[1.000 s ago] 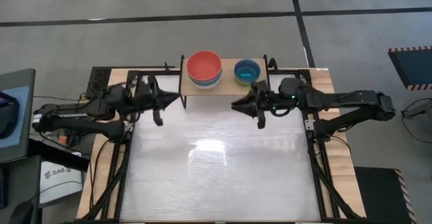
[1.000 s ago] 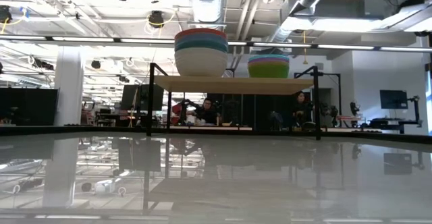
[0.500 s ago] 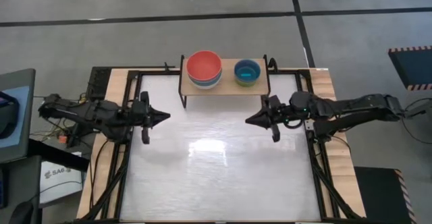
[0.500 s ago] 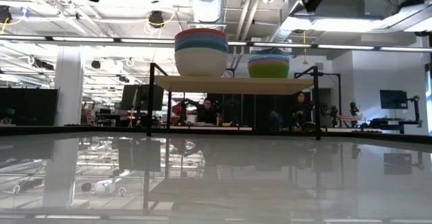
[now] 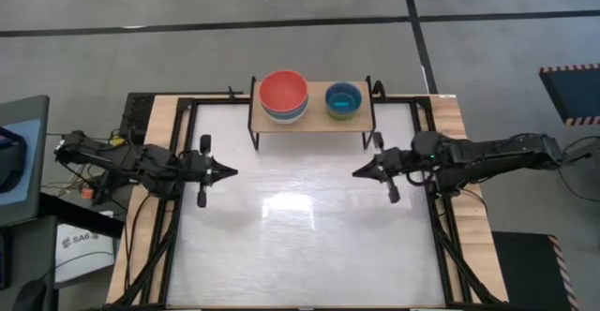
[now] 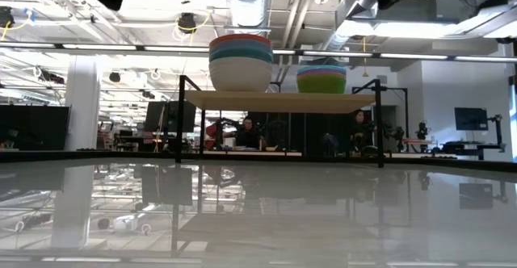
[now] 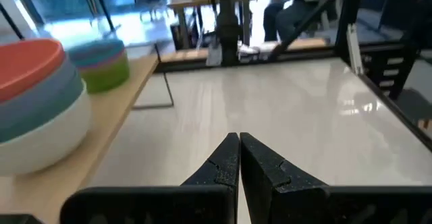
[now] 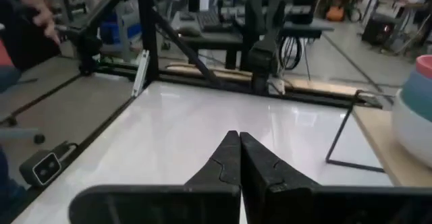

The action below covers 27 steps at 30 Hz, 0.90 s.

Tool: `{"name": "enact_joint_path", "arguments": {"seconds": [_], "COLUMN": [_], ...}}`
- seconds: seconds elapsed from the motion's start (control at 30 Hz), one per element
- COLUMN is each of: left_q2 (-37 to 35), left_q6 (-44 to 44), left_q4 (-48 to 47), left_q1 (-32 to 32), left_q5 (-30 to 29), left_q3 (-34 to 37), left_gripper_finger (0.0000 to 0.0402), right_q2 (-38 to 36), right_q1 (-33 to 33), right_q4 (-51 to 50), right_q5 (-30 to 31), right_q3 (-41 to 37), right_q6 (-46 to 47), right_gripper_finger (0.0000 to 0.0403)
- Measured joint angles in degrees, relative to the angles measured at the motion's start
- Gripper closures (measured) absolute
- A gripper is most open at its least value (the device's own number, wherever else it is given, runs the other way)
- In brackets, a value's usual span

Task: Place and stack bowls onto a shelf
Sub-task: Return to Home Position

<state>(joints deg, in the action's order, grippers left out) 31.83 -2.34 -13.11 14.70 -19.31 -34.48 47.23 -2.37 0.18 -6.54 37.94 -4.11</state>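
The shelf [image 5: 311, 114] stands at the table's far edge on thin black legs. On its left half sits a stack of larger bowls [image 5: 283, 96], red-orange on top, white at the bottom [image 6: 241, 73]. On its right half sits a stack of smaller bowls [image 5: 343, 101], cyan on top, lime green lowest [image 6: 321, 80]. My left gripper [image 5: 232, 171] is shut and hovers over the table's left part, away from the shelf. My right gripper [image 5: 356, 172] is shut over the right part. Both hold nothing.
The white tabletop [image 5: 300, 227] spreads between the two arms and toward the near edge. Black frame rails [image 5: 178, 208] run along its sides. People sit in the room behind the table [image 6: 250, 131].
Both arms have drawn back from the shelf toward the table's near edge and outward, the left toward the left edge, the right toward the right edge. In the low view they have moved outward along the top of the picture. The bowl stacks have stayed still.
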Motion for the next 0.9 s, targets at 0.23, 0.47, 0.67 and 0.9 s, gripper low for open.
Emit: {"name": "enact_joint_path", "arguments": {"seconds": [0.23,0.47,0.67,0.9], "left_q2": [-4.3,-7.3,-12.5,-14.6], "left_q6": [3.3,4.3,2.8,1.7], "left_q4": [16.5,19.4,16.9,10.8], "left_q1": [-0.1,-4.0,-11.8,-17.7], "left_q5": [-0.5,-0.6,6.2,15.5], "left_q3": [15.8,22.2,22.3,22.3], "left_gripper_finger": [0.0401,0.0401,0.0401,0.0401], "right_q2": [-11.1,-22.1,-31.7,-37.9], "right_q1": [0.2,2.9,10.2,13.6], "right_q4": [7.4,12.0,11.1,15.4], "right_q5": [-1.8,-1.5,-7.4,-10.1], "right_q3": [-10.6,-20.8,-25.9,-35.1], "right_q6": [2.2,4.7,9.1,14.0], "right_gripper_finger": [0.0386,0.0386,0.0386,0.0386]}}
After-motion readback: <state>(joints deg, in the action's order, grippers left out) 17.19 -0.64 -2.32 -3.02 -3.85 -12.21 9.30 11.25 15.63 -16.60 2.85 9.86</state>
